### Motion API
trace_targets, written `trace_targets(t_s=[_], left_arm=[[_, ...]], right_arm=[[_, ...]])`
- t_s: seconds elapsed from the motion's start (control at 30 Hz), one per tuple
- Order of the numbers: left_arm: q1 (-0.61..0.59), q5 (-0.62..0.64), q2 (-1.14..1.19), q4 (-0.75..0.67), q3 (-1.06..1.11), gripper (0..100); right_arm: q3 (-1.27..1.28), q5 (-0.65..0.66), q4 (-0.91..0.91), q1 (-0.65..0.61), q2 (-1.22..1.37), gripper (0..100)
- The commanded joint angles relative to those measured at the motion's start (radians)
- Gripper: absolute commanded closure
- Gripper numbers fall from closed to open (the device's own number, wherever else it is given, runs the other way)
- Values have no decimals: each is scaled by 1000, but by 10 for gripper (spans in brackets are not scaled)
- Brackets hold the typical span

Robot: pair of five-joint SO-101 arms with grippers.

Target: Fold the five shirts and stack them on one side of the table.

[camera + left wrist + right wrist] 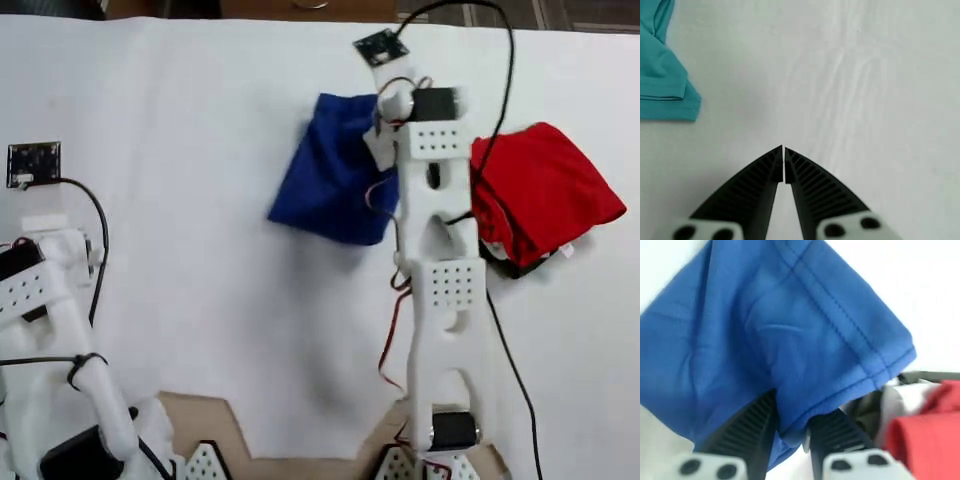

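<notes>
The right pincer [799,412] is clenched on a fold of the blue shirt [790,330], so the cloth may slip free and unfold.

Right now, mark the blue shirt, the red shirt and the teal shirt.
blue shirt [325,175], high view, open fabric beside the arm.
red shirt [550,185], high view, middle of the top layer.
teal shirt [662,85], left wrist view, fabric near the hemmed edge.
</notes>
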Motion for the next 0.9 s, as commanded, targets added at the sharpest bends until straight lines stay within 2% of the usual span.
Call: trace_targets(t_s=[0.0, 0.33, 0.67, 0.87], left_arm=[[-3, 6, -38, -12, -4, 978], [-2, 6, -37, -12, -2, 978], [68, 2, -41, -104, 153, 978], [74, 2, -41, -114, 162, 978]], right_arm=[[-46, 23, 13, 61, -162, 979], [-46, 40, 13, 173, -308, 979], [-54, 110, 8, 292, -360, 979], [-54, 124, -51, 346, -374, 979]])
